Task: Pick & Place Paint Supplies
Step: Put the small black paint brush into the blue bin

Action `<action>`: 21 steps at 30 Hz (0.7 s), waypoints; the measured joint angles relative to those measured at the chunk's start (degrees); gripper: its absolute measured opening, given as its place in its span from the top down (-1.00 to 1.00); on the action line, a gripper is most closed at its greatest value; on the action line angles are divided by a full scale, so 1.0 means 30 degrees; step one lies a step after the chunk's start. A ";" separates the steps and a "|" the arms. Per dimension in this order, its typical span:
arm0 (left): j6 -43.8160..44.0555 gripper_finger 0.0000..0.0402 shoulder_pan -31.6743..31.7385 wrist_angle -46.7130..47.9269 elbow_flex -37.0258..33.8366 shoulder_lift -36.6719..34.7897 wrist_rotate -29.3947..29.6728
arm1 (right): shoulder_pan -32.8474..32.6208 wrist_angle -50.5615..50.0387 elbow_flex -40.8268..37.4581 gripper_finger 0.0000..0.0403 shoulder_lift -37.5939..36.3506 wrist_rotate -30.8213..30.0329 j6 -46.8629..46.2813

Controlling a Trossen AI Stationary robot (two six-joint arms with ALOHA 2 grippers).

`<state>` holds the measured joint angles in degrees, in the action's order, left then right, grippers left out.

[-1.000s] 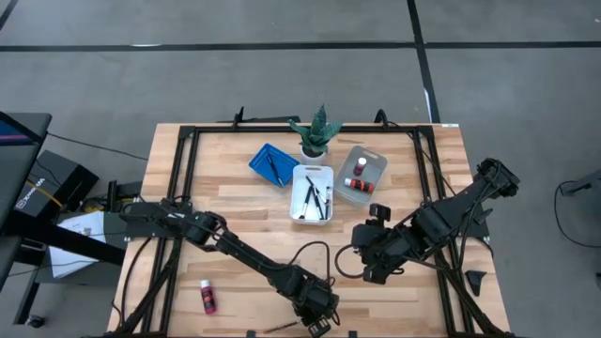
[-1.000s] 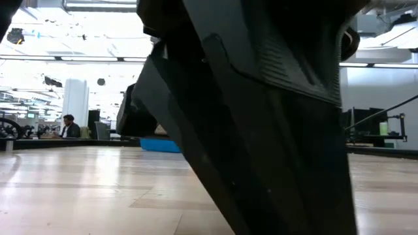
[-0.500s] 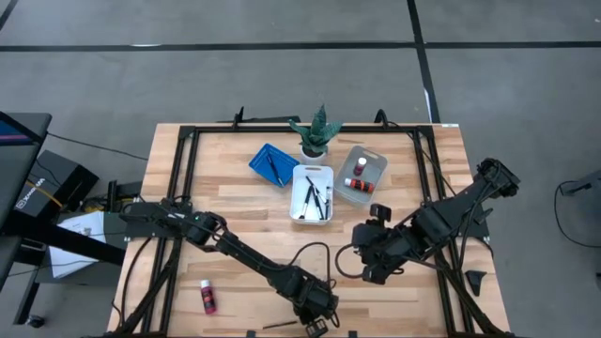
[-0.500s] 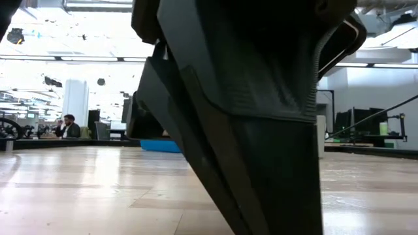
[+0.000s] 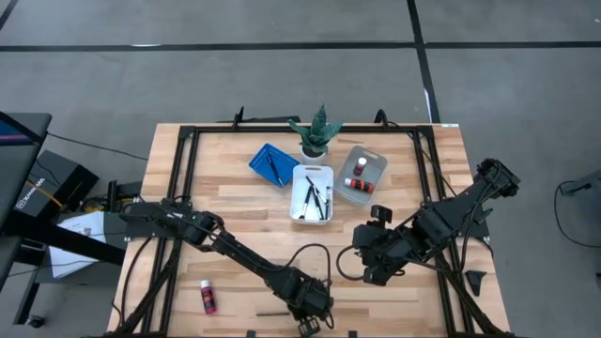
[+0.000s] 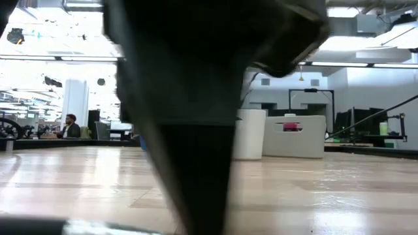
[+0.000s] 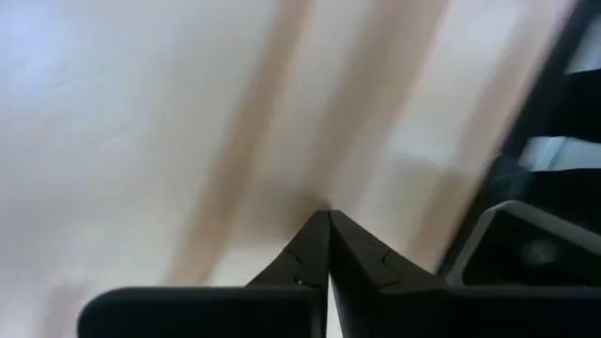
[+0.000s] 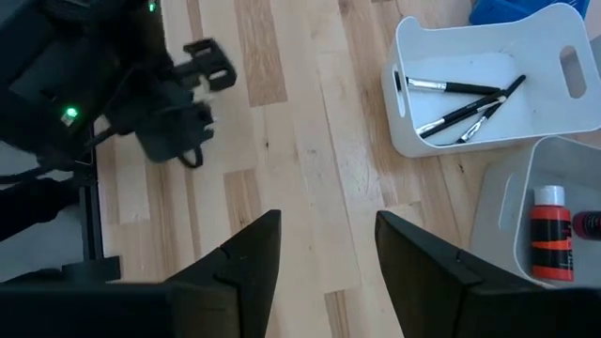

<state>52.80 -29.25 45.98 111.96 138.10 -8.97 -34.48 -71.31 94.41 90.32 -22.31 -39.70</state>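
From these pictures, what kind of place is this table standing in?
Probably a large open lab or office workshop. The low view shows a long hall with ceiling lights and a person seated at a desk far off. From above, the wooden table stands on a grey floor marked with dark lines.

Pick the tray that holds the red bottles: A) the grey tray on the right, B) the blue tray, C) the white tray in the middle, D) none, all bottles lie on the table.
A: the overhead view shows the red bottles inside the grey tray, and the right wrist view shows one there too; the white tray holds only brushes, and one more bottle lies on the table.
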 joint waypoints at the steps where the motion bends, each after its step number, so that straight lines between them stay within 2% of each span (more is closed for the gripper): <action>1: -0.0082 1.00 -0.0008 0.0589 -0.0021 -0.0170 0.0301 | 0.0000 0.0009 0.0000 0.15 0.0000 0.0000 0.0000; 4: -0.0165 1.00 0.0091 0.2522 -0.0102 -0.0676 0.1421 | 0.0000 0.0063 0.0000 0.15 0.0000 0.0000 0.0007; 16: -0.0057 1.00 0.1464 0.6452 -0.0073 -0.1916 0.4570 | 0.0000 0.0021 0.0000 0.15 -0.0002 -0.0003 -0.0128; 21: -0.0041 0.99 0.1763 0.5464 -0.1337 -0.3207 0.4288 | -0.0015 -0.0087 -0.0007 0.15 -0.0001 0.0015 -0.0284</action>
<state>52.68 -23.97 62.38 107.95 128.47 3.89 -34.52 -71.57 94.39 90.32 -22.26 -40.56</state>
